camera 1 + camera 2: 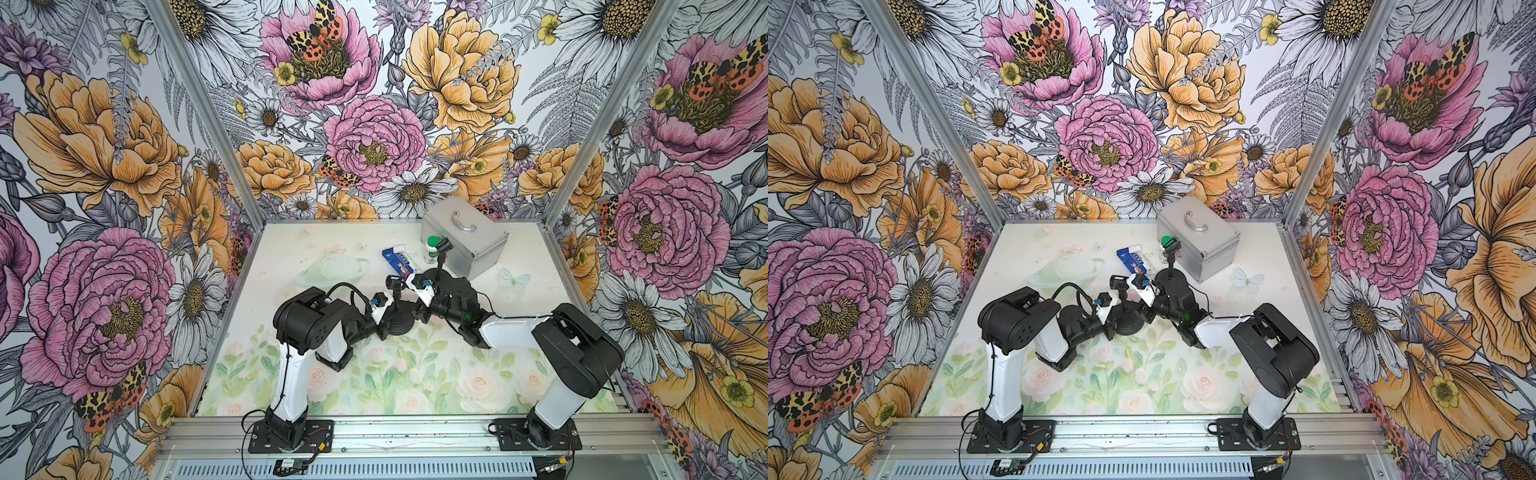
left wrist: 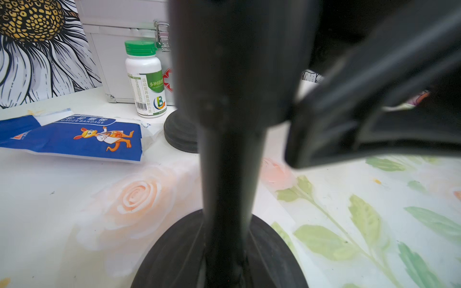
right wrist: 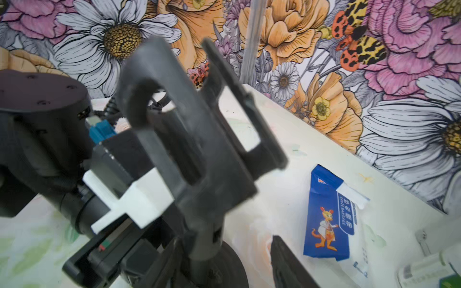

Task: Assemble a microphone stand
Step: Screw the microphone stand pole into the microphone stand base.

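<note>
Gripping the matte black, slim stand pole [image 2: 232,154], left fingers [image 1: 387,316] clamp; right fingers [image 3: 287,264] parted.

Microphone stand [image 2: 229,162] matt black and lightly scuffed, case [image 1: 478,253] of brushed silvery metal, bottle [image 2: 144,72] glossy white plastic, cap [image 2: 140,47] ridged green plastic, bandage packet [image 2: 82,139] shiny crinkled film — blue and white, bench [image 2: 74,199] under a smooth printed covering — soft sheen

light: bright, even, soft shadows | top views sharp | wrist views: near black parts blurred
</note>
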Controlling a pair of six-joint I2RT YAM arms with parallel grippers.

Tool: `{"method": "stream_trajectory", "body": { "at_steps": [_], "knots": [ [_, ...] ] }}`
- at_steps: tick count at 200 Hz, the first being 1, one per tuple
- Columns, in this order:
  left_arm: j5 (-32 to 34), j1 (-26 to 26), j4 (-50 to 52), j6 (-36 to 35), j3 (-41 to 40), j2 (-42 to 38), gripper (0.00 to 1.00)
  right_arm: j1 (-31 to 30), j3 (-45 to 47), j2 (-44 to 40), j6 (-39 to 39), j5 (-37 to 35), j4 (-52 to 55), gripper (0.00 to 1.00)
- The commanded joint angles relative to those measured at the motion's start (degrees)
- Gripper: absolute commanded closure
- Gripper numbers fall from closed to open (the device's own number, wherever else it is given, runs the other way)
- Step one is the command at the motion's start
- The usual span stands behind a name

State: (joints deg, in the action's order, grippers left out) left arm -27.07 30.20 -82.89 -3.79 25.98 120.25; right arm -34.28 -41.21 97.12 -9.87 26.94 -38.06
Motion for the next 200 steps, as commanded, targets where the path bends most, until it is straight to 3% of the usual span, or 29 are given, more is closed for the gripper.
{"method": "stream_trajectory", "body": {
  "at_steps": [1, 72, 97, 122, 141, 173, 183, 200],
  "knots": [
    [-3.3, 0.5, 2.0, 1.5, -1.0, 1.2, 0.80, 2.8, -4.7, 0.4, -9.1, 17.5, 15.1, 0.42],
    [-3.3, 0.5, 2.0, 1.5, -0.7, 1.7, 0.81, 5.7, -19.5, 6.8, -14.3, 30.1, 28.5, 0.43],
    [-3.4, 0.3, 2.0, 1.6, -0.8, 1.7, 0.81, 5.7, -24.5, 8.8, -18.0, 33.2, 36.5, 0.54],
    [-3.4, 0.3, 2.0, 1.6, -0.7, 1.8, 0.81, 5.8, -26.1, 9.5, -18.6, 34.0, 38.1, 0.81],
    [-3.5, 0.4, 2.0, 1.7, -0.7, 1.8, 0.80, 5.8, -26.0, 9.0, -18.0, 30.6, 38.4, 1.00],
    [-3.5, 0.3, 2.0, 1.7, -0.7, 1.9, 0.80, 4.6, -22.3, 6.3, -13.1, 20.1, 34.8, 1.00],
    [-3.4, 0.3, 2.0, 1.7, -0.7, 1.9, 0.80, 3.5, -18.7, 4.9, -7.6, 12.5, 28.2, 1.00],
    [-3.5, 0.2, 2.0, 1.8, -0.6, 1.9, 0.81, 0.0, -10.2, 2.5, 3.4, -9.4, 14.1, 1.00]
  ]
}}
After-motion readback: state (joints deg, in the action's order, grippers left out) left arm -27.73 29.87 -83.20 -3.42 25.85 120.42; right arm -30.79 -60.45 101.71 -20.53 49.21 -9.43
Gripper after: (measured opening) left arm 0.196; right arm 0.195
